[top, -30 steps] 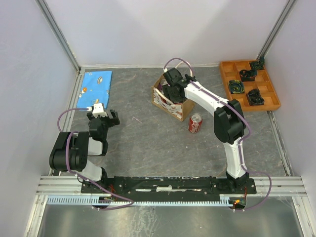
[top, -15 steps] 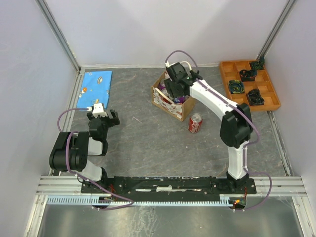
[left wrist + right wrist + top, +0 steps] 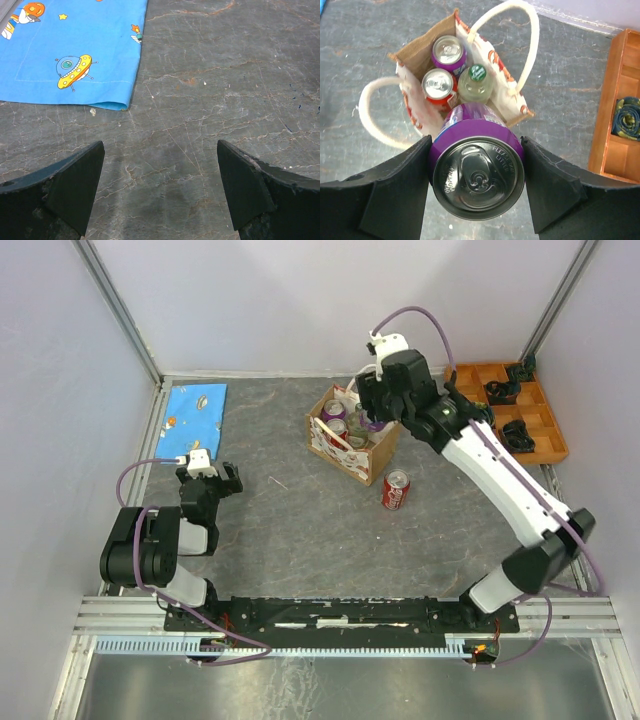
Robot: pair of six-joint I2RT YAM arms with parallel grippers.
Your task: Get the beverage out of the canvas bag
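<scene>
Holds a purple can [image 3: 477, 172] upright in the right tool [image 3: 476, 146], fingers pressed to both flanks, lid up. Hangs it above the mouth of the bag [image 3: 417, 57], apart from the rim, likely to carry the drink off without snagging the cream handles [image 3: 536, 40] looping out to either side. Grips from the sides, probably to slip between tightly packed neighbours.

Counts three more drinks in the bag, all upright and close together: a second purple can [image 3: 449, 49] in the far corner, a red can [image 3: 439, 85] just beside it, a green-capped bottle [image 3: 476, 82] next to both. Cannot tell about anything lying underneath.

Finds the bag standing open-mouthed on the table [image 3: 300, 530], towards the back, near the middle. Finds a loose red can [image 3: 396, 490] upright on the table just in front of the bag and outside it; looks a fair spot for setting the purple can down alongside.

Keeps the left tool [image 3: 160, 192] open and empty, low over bare table, near a blue cloth [image 3: 75, 50] and well apart from the bag; seems parked there to stay out of the way.

Notes an orange tray [image 3: 468, 380] to the right of the bag, with dark things [image 3: 481, 417] in several compartments and at least one compartment bare; appears to play no part in this step.

Judges the removal nearly done: needs only a sideways carry, a gentle set-down and a release, minding the tall can's tendency to tip.
</scene>
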